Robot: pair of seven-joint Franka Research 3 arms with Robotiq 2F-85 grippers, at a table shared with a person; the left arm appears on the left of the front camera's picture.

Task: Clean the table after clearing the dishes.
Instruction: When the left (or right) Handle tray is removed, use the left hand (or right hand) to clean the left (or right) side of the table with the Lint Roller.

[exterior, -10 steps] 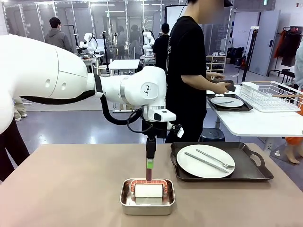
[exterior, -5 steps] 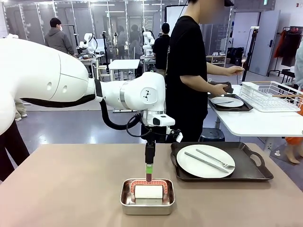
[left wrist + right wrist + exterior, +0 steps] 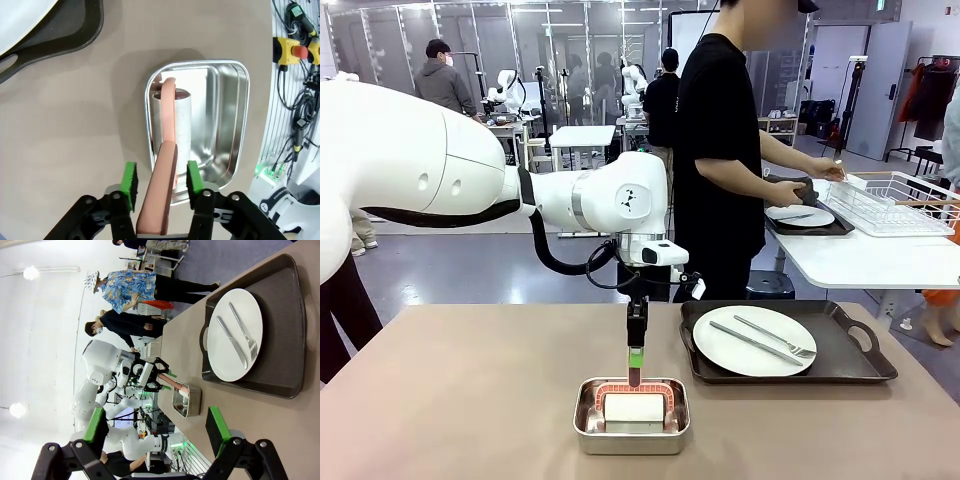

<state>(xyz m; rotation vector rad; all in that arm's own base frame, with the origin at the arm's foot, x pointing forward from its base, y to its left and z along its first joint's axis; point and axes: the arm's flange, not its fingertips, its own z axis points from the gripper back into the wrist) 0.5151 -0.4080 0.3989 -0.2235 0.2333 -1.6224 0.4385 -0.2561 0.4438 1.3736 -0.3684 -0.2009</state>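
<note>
Left hand (image 3: 161, 180) points straight down over the steel pan (image 3: 225, 125), green pads either side of the pink handle (image 3: 162, 200) of the white roller (image 3: 185, 120) lying in it. The left wrist view shows a thin gap on each side of the handle, so I can't tell whether it actually grips. The roller lies along the pan's long side and the handle arches up over it. The pan sits on the beige bench (image 3: 470, 400), near the robot-side edge, about mid-width. Just to the robot's right of it, close but apart, is a dark handled tray (image 3: 850, 360) with a white plate (image 3: 720, 352); a knife (image 3: 745, 343) and a fork (image 3: 775, 337) lie side by side on the plate. Right hand (image 3: 156, 427) is spread wide with nothing between the pads, looking across the bench at that tray from farther off. Beyond the far edge a person (image 3: 720, 150) in black stands turned toward the white table (image 3: 860, 260). On it, a second tray (image 3: 775, 222) carries a second plate (image 3: 800, 215). One of the person's hands is at that tray's end, the other by the wire rack (image 3: 890, 205) beside it.
</note>
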